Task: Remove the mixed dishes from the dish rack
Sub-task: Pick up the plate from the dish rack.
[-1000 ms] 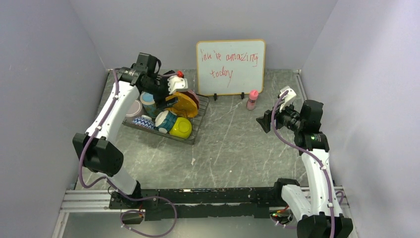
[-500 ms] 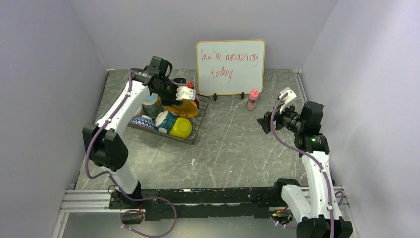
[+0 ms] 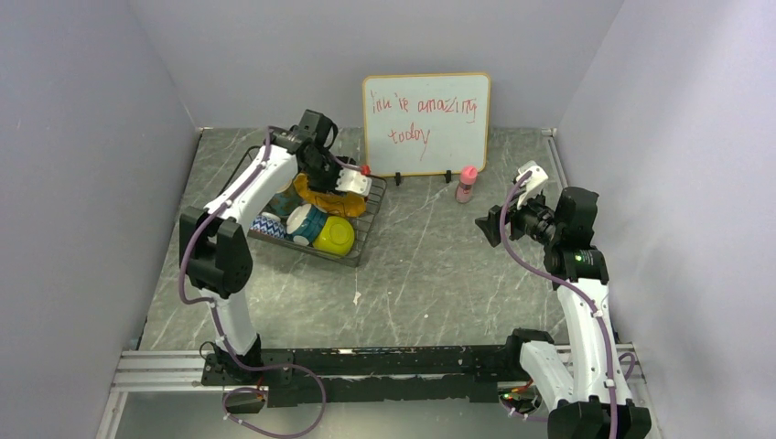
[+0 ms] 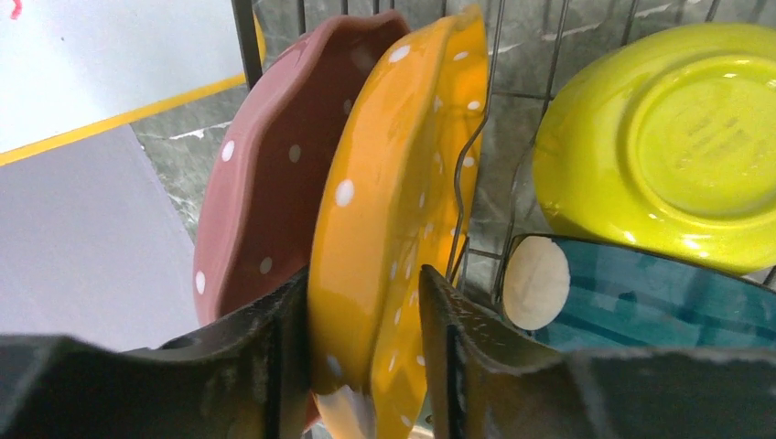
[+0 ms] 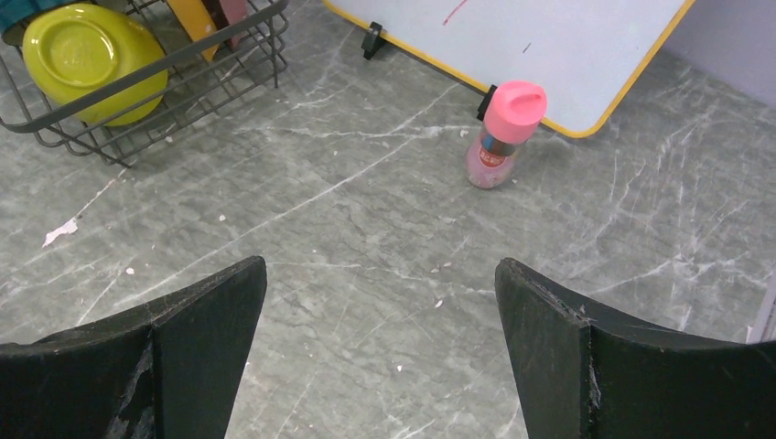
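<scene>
- Left wrist view: the left gripper (image 4: 361, 357) straddles the lower rim of a glossy orange-yellow plate (image 4: 393, 183) with white dots. One dark finger (image 4: 274, 357) is on each face.
- The jaws are narrowed to about the plate's thickness and seem to press both faces. Contact is hard to confirm at this close range.
- The plate stands on edge in the black wire dish rack (image 3: 359, 240). A pink speckled plate (image 4: 265, 165) stands just behind it, nearly touching.
- A round yellow bowl (image 4: 677, 137) lies bottom-up beside the plates. A blue mug (image 4: 631, 302) lies on its side just below the bowl.
- Top external view: the rack sits toward the far-left corner of the grey marbled table (image 3: 439, 265). The left arm reaches over it to the end nearest the far edge.
- Right wrist view: the right gripper (image 5: 380, 265) hangs above bare tabletop near the right edge. Its jaws are spread wide and nothing is between them.
- A small pink-capped bottle (image 5: 503, 133) stands near the far edge, just in front of a white board (image 3: 425, 123) with red writing and a yellow frame.
</scene>
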{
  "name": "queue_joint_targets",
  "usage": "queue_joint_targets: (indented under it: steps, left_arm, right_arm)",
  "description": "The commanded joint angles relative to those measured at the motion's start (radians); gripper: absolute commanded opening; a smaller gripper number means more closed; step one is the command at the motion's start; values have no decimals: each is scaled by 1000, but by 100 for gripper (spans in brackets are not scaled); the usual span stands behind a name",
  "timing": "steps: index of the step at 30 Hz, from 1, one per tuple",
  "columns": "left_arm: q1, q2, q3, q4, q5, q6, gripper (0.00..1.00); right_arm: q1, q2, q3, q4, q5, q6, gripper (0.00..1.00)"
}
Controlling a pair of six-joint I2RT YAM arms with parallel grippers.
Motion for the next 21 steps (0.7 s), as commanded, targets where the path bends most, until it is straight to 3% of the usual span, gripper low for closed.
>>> queue_joint_targets:
  steps: [1,10,21]
  left_arm:
    - [-15,30,50,-74,-53,53,42]
    - [-35,-41,30,-58,-145,89,3]
    - [-55,-226,58,23,-151,95,3]
  right_arm:
    - [-3,-17,-2,25,6,-21,99]
    - [-4,-14,-2,29,14,-18,99]
    - [-4,-20,32,37,76,7,99]
